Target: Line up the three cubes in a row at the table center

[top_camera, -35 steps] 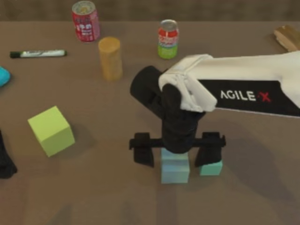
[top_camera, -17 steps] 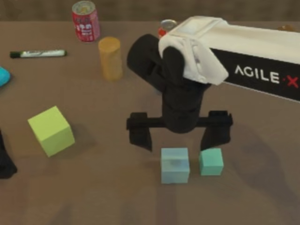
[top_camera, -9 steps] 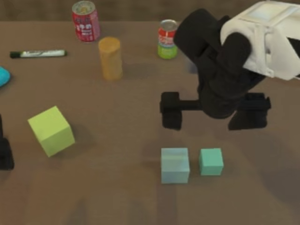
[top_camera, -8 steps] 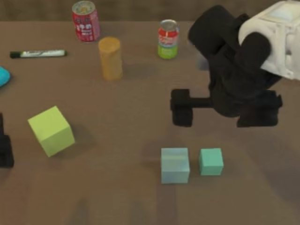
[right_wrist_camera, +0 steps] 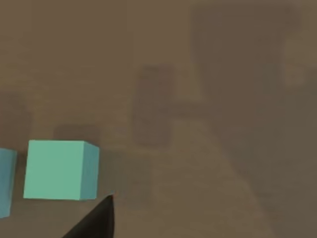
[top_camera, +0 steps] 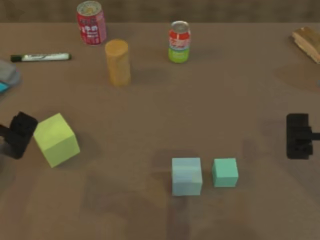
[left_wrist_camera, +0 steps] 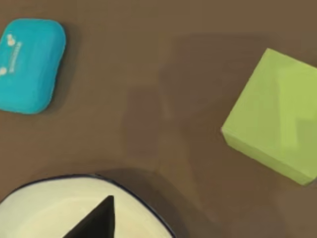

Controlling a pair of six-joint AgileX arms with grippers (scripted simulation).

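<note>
Left gripper [top_camera: 17,134] at bench [top_camera: 150,125] 9 o'clock edge, just beside yellow-green cube [top_camera: 55,139]; finger spread: cannot tell. Right gripper [top_camera: 299,136] at 3 o'clock edge, well apart from cubes; spread: cannot tell. Blue cube [top_camera: 186,176] and teal cube [top_camera: 225,172] side by side near centre, toward 6 o'clock, small gap between. Yellow-green cube sits rotated, at 9 o'clock from pair. Cylinder [top_camera: 117,62], two cans [top_camera: 91,22] [top_camera: 179,41], marker [top_camera: 40,57] along 12 o'clock side.
</note>
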